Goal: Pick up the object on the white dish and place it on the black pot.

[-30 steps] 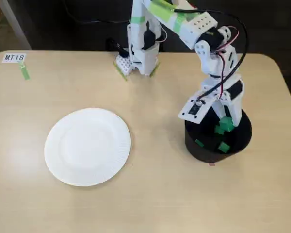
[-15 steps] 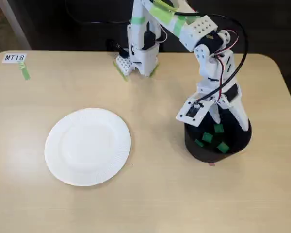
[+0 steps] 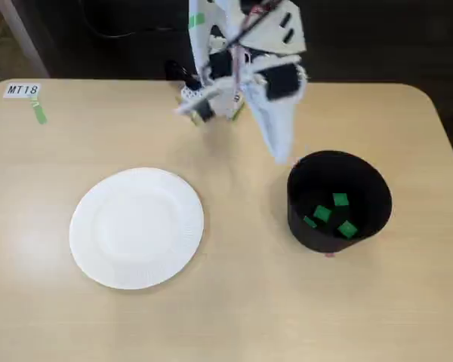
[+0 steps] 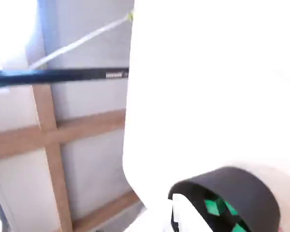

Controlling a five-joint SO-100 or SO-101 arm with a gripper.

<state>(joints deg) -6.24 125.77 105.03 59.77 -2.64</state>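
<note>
The white dish [image 3: 136,226] lies left of centre on the table in the fixed view and nothing is on it. The black pot [image 3: 300,222] stands to the right, with several small green cubes [image 3: 340,200] on its floor. My gripper [image 3: 284,156] hangs just beyond the pot's upper-left rim, pointing down; its white fingers taper to one tip and look shut and empty. In the blurred wrist view the white-looking tabletop [image 4: 208,96] fills the right side, and the pot [image 4: 246,183] with green cubes [image 4: 212,207] shows at the bottom right.
The arm's base [image 3: 211,98] stands at the table's far edge. A label reading MT18 [image 3: 23,90] and a green tape strip [image 3: 39,113] sit at the far left corner. The table's rounded right corner is near the pot.
</note>
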